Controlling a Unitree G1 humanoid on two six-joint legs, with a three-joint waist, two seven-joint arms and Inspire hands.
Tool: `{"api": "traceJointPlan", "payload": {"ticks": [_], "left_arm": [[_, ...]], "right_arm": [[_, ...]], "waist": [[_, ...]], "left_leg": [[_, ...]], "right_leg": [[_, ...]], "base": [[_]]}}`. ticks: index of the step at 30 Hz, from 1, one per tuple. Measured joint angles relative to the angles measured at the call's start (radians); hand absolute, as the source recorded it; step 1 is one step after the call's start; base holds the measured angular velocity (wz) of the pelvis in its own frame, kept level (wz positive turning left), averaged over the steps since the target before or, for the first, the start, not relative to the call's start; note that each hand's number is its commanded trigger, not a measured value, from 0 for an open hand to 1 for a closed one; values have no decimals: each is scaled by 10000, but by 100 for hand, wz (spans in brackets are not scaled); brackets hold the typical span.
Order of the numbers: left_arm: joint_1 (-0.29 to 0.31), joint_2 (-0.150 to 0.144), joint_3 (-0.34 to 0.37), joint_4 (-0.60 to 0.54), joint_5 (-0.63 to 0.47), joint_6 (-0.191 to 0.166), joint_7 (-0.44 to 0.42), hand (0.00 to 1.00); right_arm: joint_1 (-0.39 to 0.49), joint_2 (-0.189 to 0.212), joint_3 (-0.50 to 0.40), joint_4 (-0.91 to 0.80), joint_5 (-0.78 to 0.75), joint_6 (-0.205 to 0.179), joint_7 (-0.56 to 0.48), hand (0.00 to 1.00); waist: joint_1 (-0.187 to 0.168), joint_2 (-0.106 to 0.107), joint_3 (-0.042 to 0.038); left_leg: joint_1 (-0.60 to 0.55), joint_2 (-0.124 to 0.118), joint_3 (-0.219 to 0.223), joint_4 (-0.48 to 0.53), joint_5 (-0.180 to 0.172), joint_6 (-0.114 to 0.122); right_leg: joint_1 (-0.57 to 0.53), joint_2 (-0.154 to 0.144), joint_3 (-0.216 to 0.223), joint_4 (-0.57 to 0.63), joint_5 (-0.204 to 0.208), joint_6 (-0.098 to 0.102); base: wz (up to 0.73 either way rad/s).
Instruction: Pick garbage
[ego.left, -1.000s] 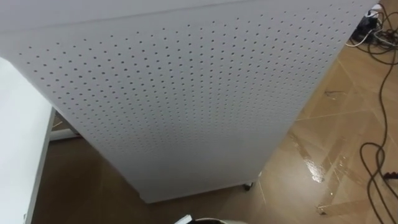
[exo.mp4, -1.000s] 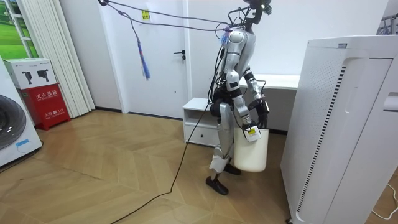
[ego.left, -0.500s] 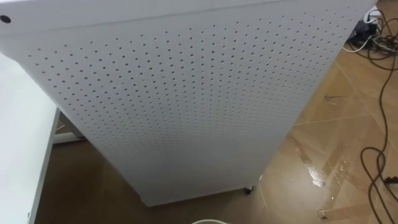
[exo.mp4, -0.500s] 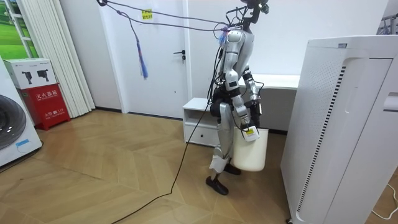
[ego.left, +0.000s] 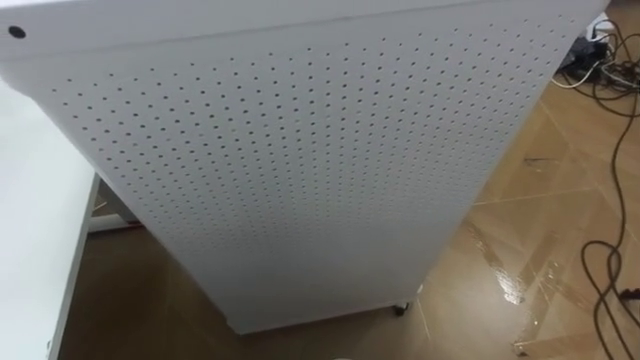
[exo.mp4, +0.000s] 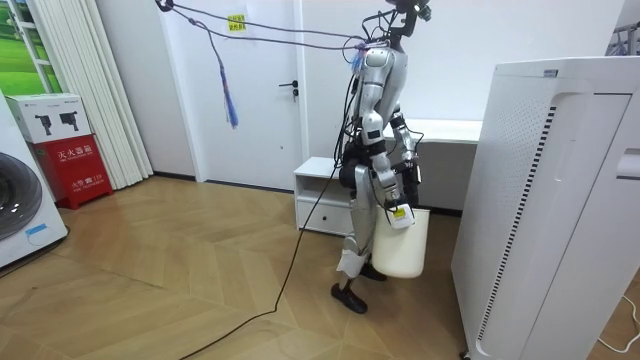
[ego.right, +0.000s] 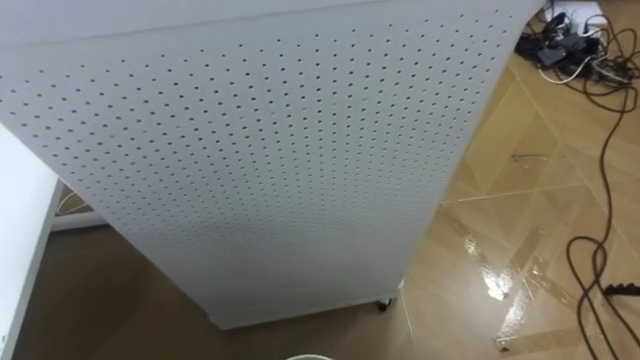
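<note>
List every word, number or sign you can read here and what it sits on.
Nothing can be quoted.
Red box: white characters, too small to read.
Yellow sign near the top of the door: blurred.
Small label on top of the white perforated cabinet: too small.
Its dotted side in the eye views: no text.

White bin (exo.mp4: 408, 248) (robot's hand in front) is partly hidden.
</note>
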Motion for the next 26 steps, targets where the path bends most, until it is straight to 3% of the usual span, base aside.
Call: {"api": "traceJointPlan", "payload": {"ticks": [5, 7, 8, 9, 13, 18, 21, 23, 24, 26], "left_arm": [[572, -108, 1200, 1384, -161, -156, 664, 0], [819, -116, 1521, 1968, -597, -238, 941, 0], [940, -202, 1812, 2315, -923, -300, 1066, 0], [1073, -320, 2118, 2564, -1107, -335, 1208, 0], [1149, -479, 2695, 3302, -1627, -365, 1671, 0], [1816, -469, 3515, 3717, -3151, -331, 1950, 0], [1990, -556, 3815, 3928, -3852, -200, 1996, 0], [2042, -571, 3989, 3949, -3938, -83, 2024, 0], [2066, -587, 4143, 3941, -3937, 12, 2039, 0], [2090, -634, 4304, 3967, -3989, 190, 2098, 0]], "right_arm": [[911, -92, -673, 142, 126, -200, -41, 100], [1263, -94, -833, 214, 594, -327, -82, 100], [1460, -83, -1022, 366, 750, -387, -73, 100], [1619, -54, -1302, 515, 843, -409, -49, 100], [1960, 89, -1922, 919, 1216, -415, -93, 100], [2349, 355, -2786, 1325, 1748, -378, -357, 100], [2549, 373, -3150, 1330, 2006, -210, -404, 100], [2644, 376, -3274, 1329, 2107, -121, -447, 100], [2667, 383, -3412, 1333, 2115, -35, -448, 100], [2733, 391, -3493, 1352, 2194, 45, -477, 100]], "waist": [[-27, 96, -138], [-13, 91, -157], [-26, 52, -162], [-25, 13, -254], [-63, -194, -311], [-84, -351, -336], [-78, -353, -300], [-63, -349, -262], [-62, -272, -293], [-63, -273, -273]], "left_leg": [[798, -13, 67, -456, 16, -26], [1280, -14, 165, -710, 23, -39], [1564, -16, 204, -878, 29, -50], [1741, -12, 271, -1002, 27, -56], [2276, -11, 295, -1236, -4, -102], [2905, 3, 291, -1364, -131, -150], [3182, 14, 316, -1381, -225, -165], [3363, 50, 406, -1385, -302, -187], [3439, 85, 496, -1381, -340, -198], [3532, 112, 535, -1376, -386, -208]], "right_leg": [[735, 32, -17, -388, 2, 5], [1156, 69, 46, -630, 2, 6], [1395, 81, 74, -739, -3, 16], [1520, 89, 97, -841, -5, 19], [1979, 124, 124, -1035, -23, 45], [2676, 200, 213, -1377, -33, 62], [3007, 246, 299, -1519, -30, 83], [3147, 273, 342, -1529, -33, 85], [3202, 293, 361, -1532, -33, 85], [3281, 312, 364, -1539, -33, 84]], "base": [[-5], [-8], [-14], [-14], [-6], [-2], [-7], [-14], [-19], [-10]]}}
